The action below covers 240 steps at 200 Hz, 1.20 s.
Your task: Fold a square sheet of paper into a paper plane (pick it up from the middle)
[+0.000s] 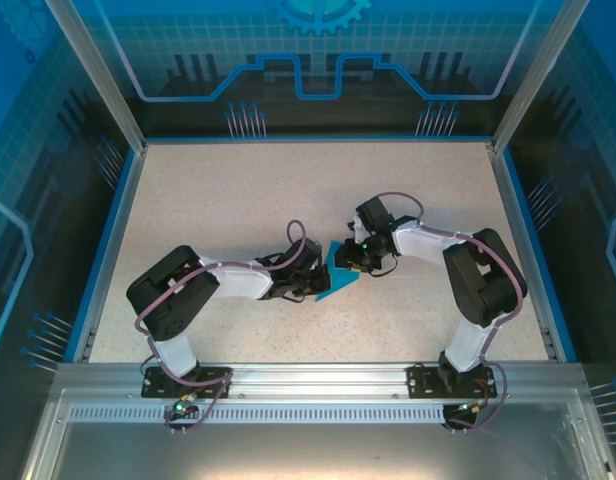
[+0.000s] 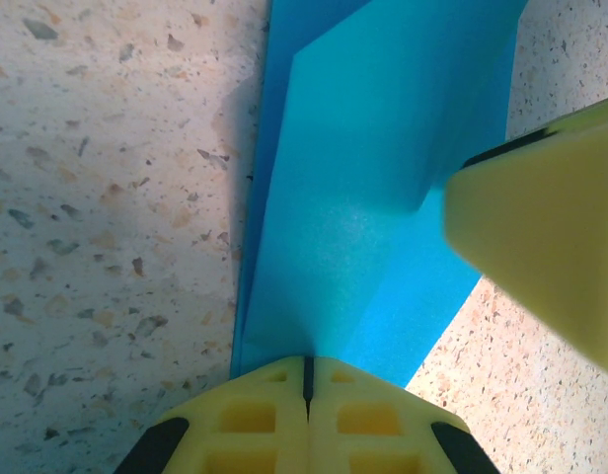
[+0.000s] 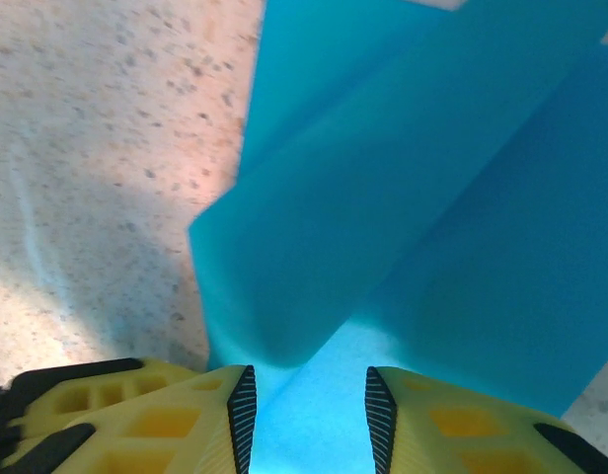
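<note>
1. Standing at the near edge of the table [image 1: 238, 190], both arm bases are bolted to a metal rail [image 1: 318, 378]. The left arm [image 1: 173, 300] and right arm [image 1: 483, 280] each bend inward toward the middle.
2. The left gripper [image 2: 306, 363] reaches in from the left. Its yellow fingers [image 2: 255, 415] are pressed flat together. Their tips meet on the near end of the square sheet of paper [image 2: 383, 148], where a crease runs up to the seam between them. The paper's edges pass under both fingers, so the grip reads as a pinch on the paper.
3. The sheet is teal and partly folded into overlapping layers. It lies on the speckled surface near the table's middle, a little toward the arms and between the two grippers. From above, a pointed end faces near-left.
4. The right gripper [image 3: 307, 380] comes in from the other side. Its jaws are partway apart with a narrow gap, and teal paper shows through that gap. A curled flap rises just ahead of its fingers. Whether the pads touch the paper cannot be told.
5. In the left wrist view, one yellow finger of the right gripper sits over the sheet's right-hand edge.
6. Farther back, the table runs to a blue rim [image 1: 318, 139]. Behind it stands a dark back panel [image 1: 318, 60] with blue line graphics.
</note>
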Each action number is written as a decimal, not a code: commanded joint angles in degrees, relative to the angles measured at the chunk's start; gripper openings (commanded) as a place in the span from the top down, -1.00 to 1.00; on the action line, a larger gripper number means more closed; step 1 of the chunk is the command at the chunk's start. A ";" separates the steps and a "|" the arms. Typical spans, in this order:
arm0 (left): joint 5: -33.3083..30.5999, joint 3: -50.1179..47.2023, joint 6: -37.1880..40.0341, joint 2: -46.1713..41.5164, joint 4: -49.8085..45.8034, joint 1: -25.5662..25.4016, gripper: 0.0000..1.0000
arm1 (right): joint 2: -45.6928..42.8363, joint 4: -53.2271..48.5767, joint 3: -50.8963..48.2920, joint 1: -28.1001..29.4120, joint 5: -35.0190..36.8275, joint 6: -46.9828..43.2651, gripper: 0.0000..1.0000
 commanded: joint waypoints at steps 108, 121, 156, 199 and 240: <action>-0.17 0.52 0.82 0.64 -4.93 0.15 0.97 | 7.21 -6.95 4.38 1.88 9.69 0.50 0.32; 0.23 0.56 0.74 0.09 -4.28 0.10 0.95 | 8.24 -7.81 4.72 2.15 10.93 1.24 0.32; -0.08 1.43 0.49 -3.21 -4.11 0.14 0.95 | 11.55 -10.12 5.51 2.46 13.40 3.33 0.32; -1.77 0.71 -0.45 -8.14 -1.83 0.21 0.80 | 14.19 -11.80 5.94 2.62 14.71 4.97 0.31; -5.74 -1.94 -3.25 -10.68 1.42 0.23 0.80 | 15.73 -13.12 6.10 2.63 15.77 6.83 0.30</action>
